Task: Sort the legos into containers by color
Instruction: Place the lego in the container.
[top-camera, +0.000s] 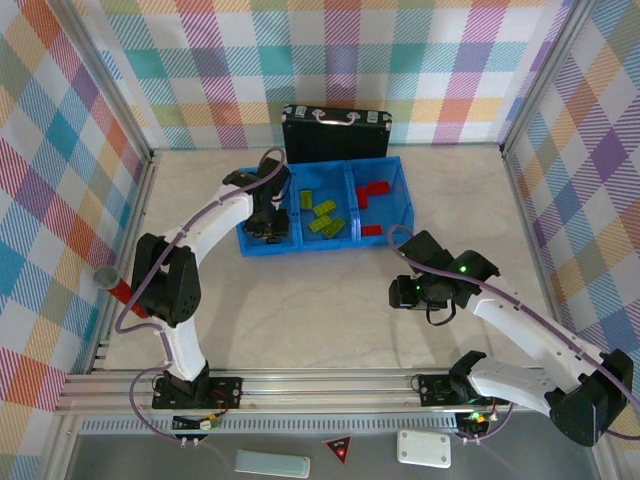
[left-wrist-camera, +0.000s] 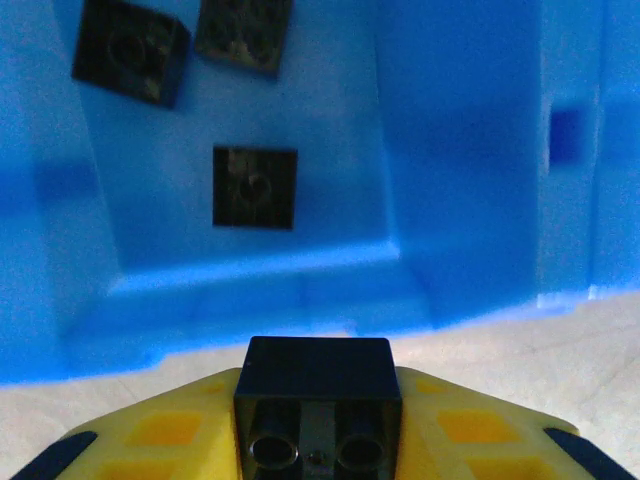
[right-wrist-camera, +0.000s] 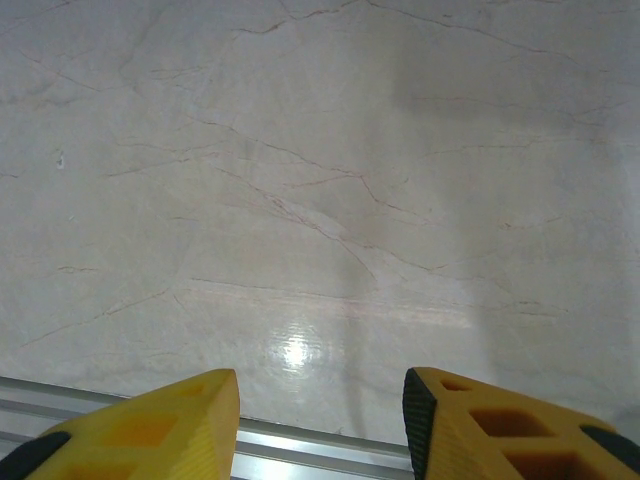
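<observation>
At lower centre of the left wrist view, the left gripper (left-wrist-camera: 320, 425) pinches a small black square plastic brick (left-wrist-camera: 318, 372), likely light, rigid and slick, best held by flat opposite sides, just below the bright-blue plastic tray (left-wrist-camera: 460, 150) compartment holding three black bricks (left-wrist-camera: 255, 187); the right gripper (right-wrist-camera: 320, 420) is spread, empty.

The tray (top-camera: 320, 249) stood on the tabletop (top-camera: 300, 310), before the case (top-camera: 335, 132). In its middle and right compartments (top-camera: 335, 185) lay legos (top-camera: 325, 215), and, it seemed, in the left one too, where the left gripper (top-camera: 268, 230) held one lego (left-wrist-camera: 318, 400).
</observation>
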